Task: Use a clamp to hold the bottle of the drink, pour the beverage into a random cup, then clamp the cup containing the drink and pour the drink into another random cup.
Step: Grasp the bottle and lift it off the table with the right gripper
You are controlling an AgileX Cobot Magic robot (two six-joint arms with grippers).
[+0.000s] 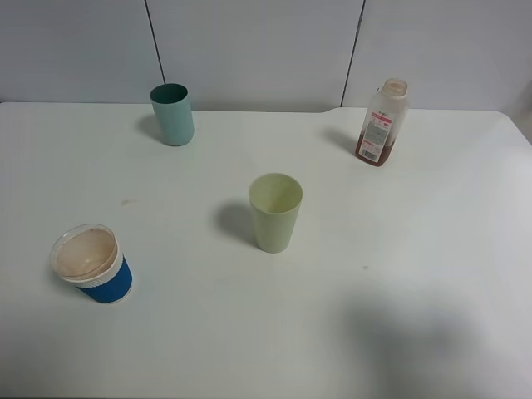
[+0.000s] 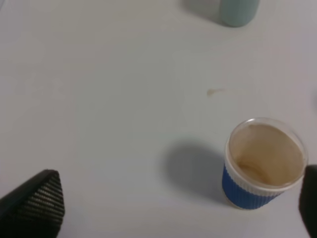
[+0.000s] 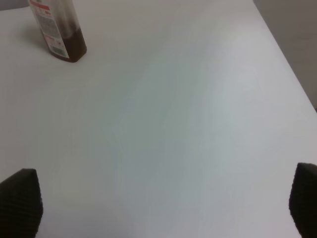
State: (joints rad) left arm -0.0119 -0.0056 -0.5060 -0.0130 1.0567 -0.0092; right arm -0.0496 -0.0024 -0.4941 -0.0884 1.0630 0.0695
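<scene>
The bottle (image 1: 381, 122) stands uncapped at the back right of the white table, with a shallow layer of brown beverage (image 3: 73, 48) at its bottom; the right wrist view shows its lower part (image 3: 57, 29). A pale yellow-green cup (image 1: 275, 212) stands mid-table and looks empty. The teal cup (image 1: 172, 115) stands at the back left; its base (image 2: 238, 12) shows in the left wrist view. Neither clamp appears in the high view. My left gripper (image 2: 168, 208) is open above the table, near the blue-sleeved cup. My right gripper (image 3: 163, 203) is open over bare table, well short of the bottle.
A squat white cup with a blue sleeve (image 1: 93, 263) stands at the front left, its inside brown-stained (image 2: 266, 156). A small brown spot (image 2: 214, 91) marks the table (image 1: 416, 274) between it and the teal cup. The table's right edge (image 3: 292, 64) runs near the right gripper.
</scene>
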